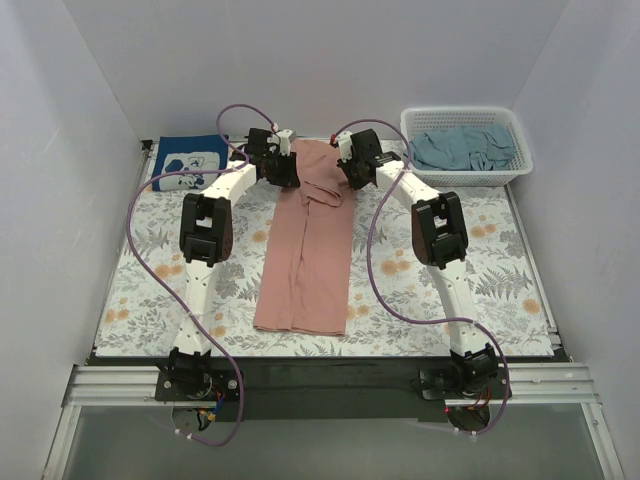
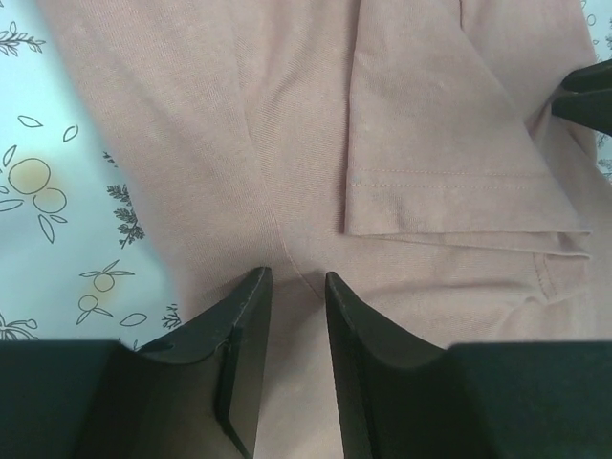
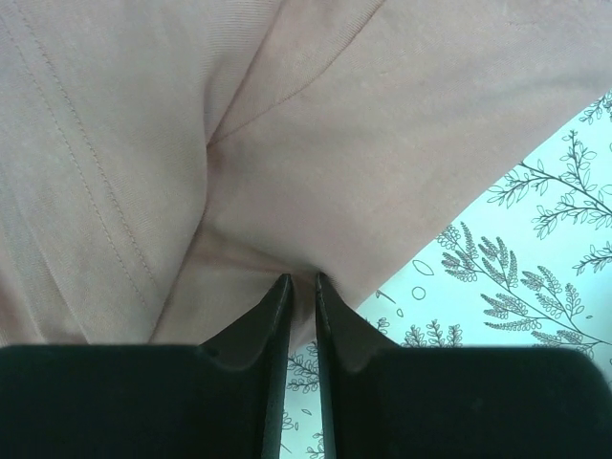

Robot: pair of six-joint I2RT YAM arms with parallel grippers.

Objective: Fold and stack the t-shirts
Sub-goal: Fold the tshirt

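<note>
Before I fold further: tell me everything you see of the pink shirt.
The pink shirt is soft dusty-pink knit, lying flat as a long narrow strip down the middle of the floral cloth, sides folded in, a hemmed sleeve lying on top near the far end. There the left gripper and right gripper are each about to pinch it.

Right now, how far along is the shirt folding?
Done: navy cloth t-shirt with white print, folded, far left. In hand: dusty-pink cloth t-shirt, a long strip, left end effector and right end effector at its far end. Remaining: grey-teal cloth t-shirt, crumpled in the white plastic lattice basket; stacking.
</note>
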